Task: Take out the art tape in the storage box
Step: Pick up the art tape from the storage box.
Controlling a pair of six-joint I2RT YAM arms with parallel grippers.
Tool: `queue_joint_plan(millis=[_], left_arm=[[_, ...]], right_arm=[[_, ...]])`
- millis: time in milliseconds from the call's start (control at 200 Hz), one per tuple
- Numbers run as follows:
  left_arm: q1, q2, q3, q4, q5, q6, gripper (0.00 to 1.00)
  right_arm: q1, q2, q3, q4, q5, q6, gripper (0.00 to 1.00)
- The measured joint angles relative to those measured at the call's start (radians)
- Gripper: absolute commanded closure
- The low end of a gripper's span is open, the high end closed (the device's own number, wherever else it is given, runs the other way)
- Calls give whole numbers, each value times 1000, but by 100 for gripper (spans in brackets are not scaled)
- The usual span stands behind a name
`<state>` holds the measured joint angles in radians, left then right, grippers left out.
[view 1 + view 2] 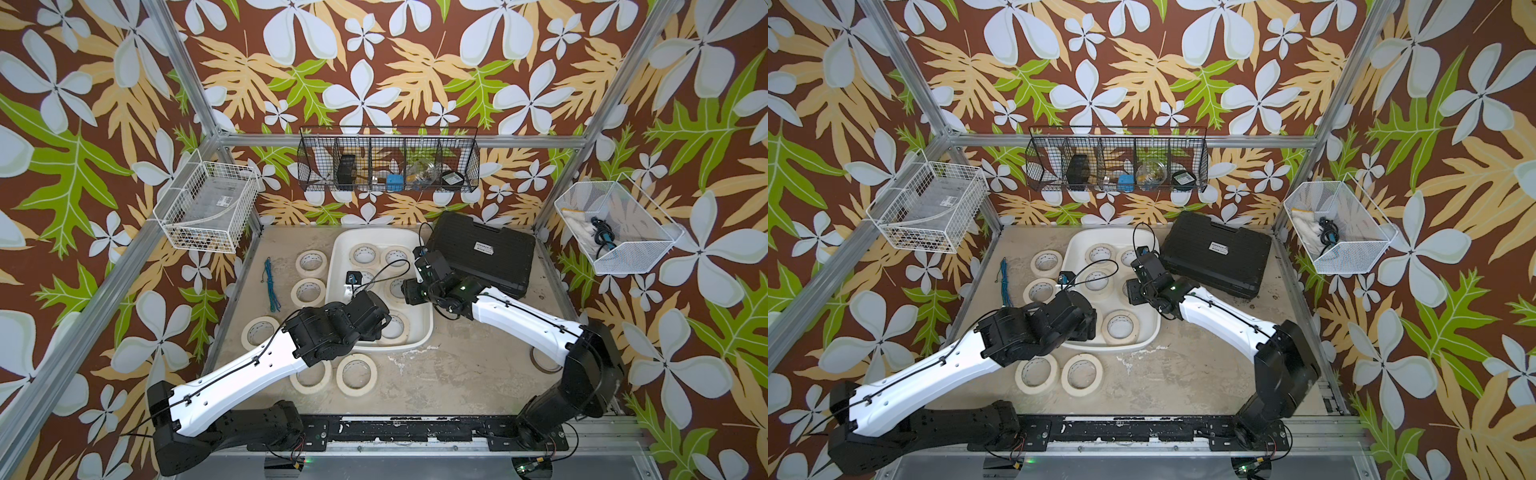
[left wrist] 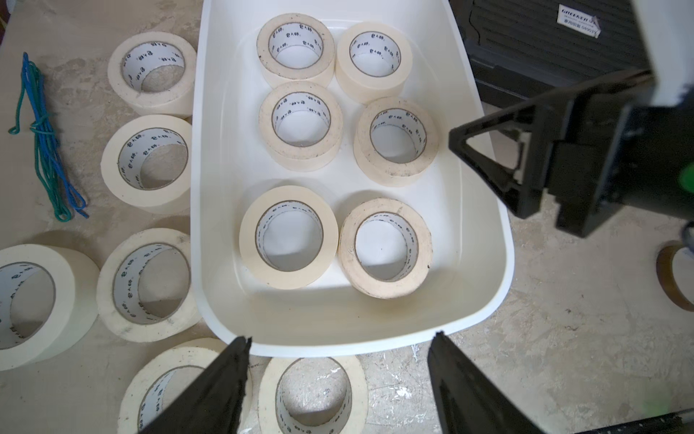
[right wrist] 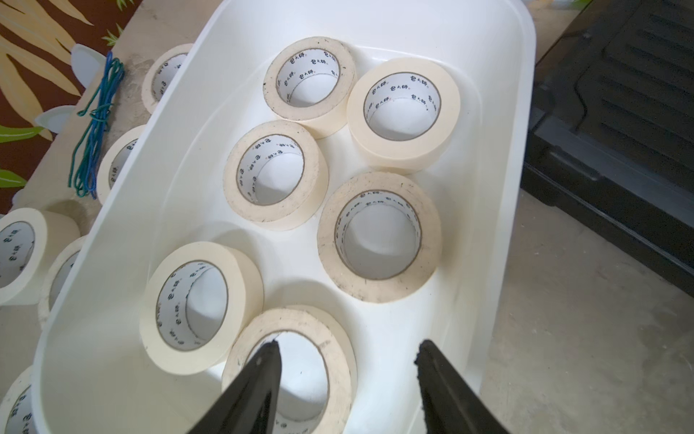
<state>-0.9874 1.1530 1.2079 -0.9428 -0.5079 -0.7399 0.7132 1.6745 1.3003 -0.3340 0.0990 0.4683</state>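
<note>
under and just ahead of the left claw sat the storage box, a smooth white tub w/ rounded corners and low sloping walls. six rolls of art tape lay inside it, flat, holes up, in three pairs running away from that claw. each roll was a wide cream-beige ring w/ a white core printed in small dark characters; several had grubby, specked edges. the pair nearest the left claw sat apart from the other four, which were bunched close together.

left claw's jaws stood wide apart, nothing btwn them, hovering over the box's near rim. right claw hung over the box's side next to the black ribbed case. its jaws were apart too, nothing clamped. in its wrist view one fingertip lined up w/ the hole of the closest roll; contact couldn't be told.

six more rolls lay out on the table, on the box's side away from the right claw and around the left claw's wrist. a blue-green cord lay past them. a thin brown ring lay well behind the right claw.

well beyond both claws hung three baskets:
- black wire basket: small black, blue & clear items in separate compartments
- white wire basket: sth clear w/ a small label
- white mesh basket: a white cloth & a dark corded tool
</note>
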Motion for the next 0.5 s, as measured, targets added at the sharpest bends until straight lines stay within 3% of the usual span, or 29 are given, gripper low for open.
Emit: queue_joint_plan(millis=[65,500], left_arm=[[3,-10,-6,13,-11,8,10],[7,-123,-54,72,-87,4,6]], right_arm=[[-7,68,53,8,-19,4,41],[1,496,470,-47,-45,61,47]])
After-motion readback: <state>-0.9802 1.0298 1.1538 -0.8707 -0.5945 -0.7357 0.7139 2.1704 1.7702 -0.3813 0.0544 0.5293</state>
